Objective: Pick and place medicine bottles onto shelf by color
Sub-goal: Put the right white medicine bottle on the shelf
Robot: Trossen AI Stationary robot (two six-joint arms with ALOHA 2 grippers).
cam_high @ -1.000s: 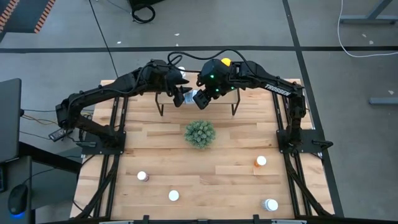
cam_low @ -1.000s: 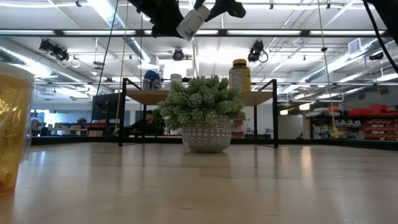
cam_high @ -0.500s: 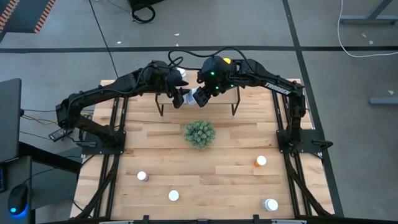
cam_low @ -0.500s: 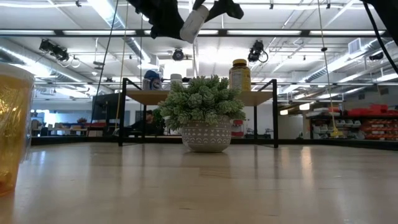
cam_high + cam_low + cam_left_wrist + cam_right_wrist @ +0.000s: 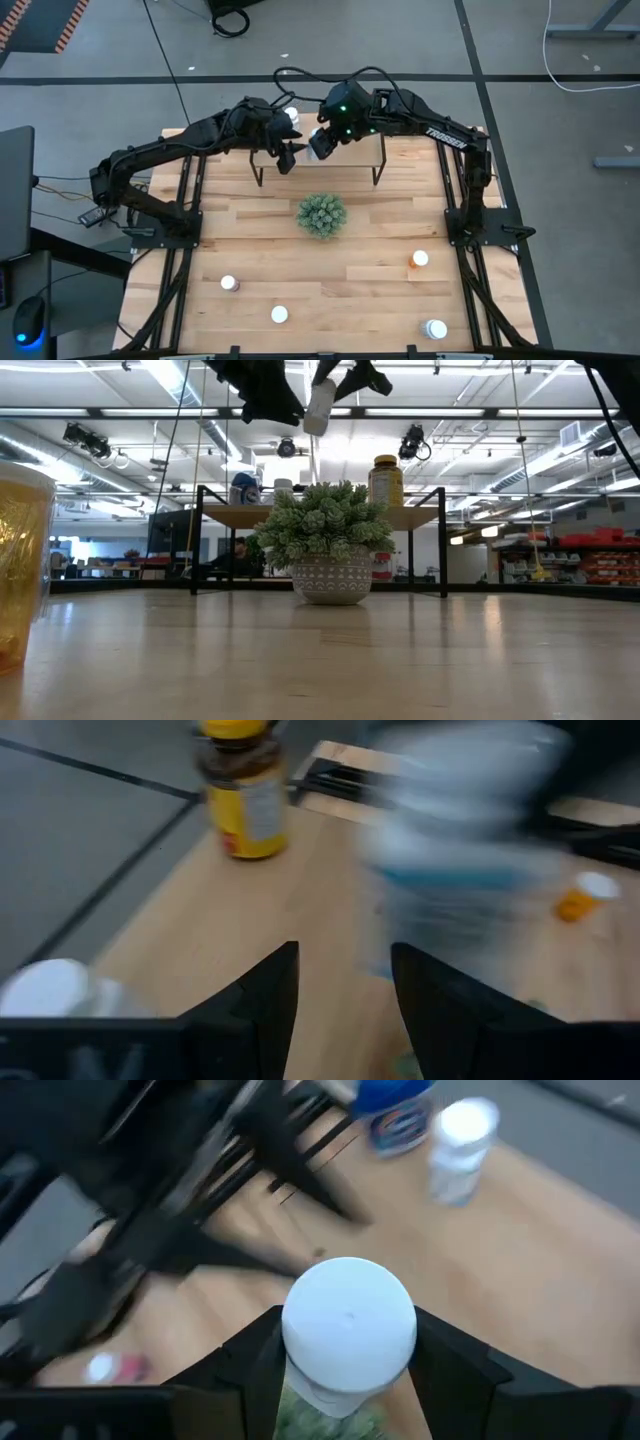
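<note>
- Floor [image 5: 90, 60]: grey concrete with dark seam lines, on all sides of the worktable in the high view.
- Hazard striping [image 5: 68, 22]: orange-and-black diagonal band at the far left corner of the floor.
- Cable coil [image 5: 231, 20]: black loop lying on the floor beyond the table.
- White cable [image 5: 590, 70]: thin line curving over the floor at the far right.
- Desk edge [image 5: 15, 190]: dark surface left of the table, a computer mouse [image 5: 28, 322] beside it.
- Ceiling [image 5: 480, 400]: open, white beams and ducts, long strip lights [image 5: 165, 378].
- Ceiling fixtures [image 5: 82, 438]: dark units hanging from the beams.
- Shelving [image 5: 600, 555]: red-toned racks along the room's right side.
</note>
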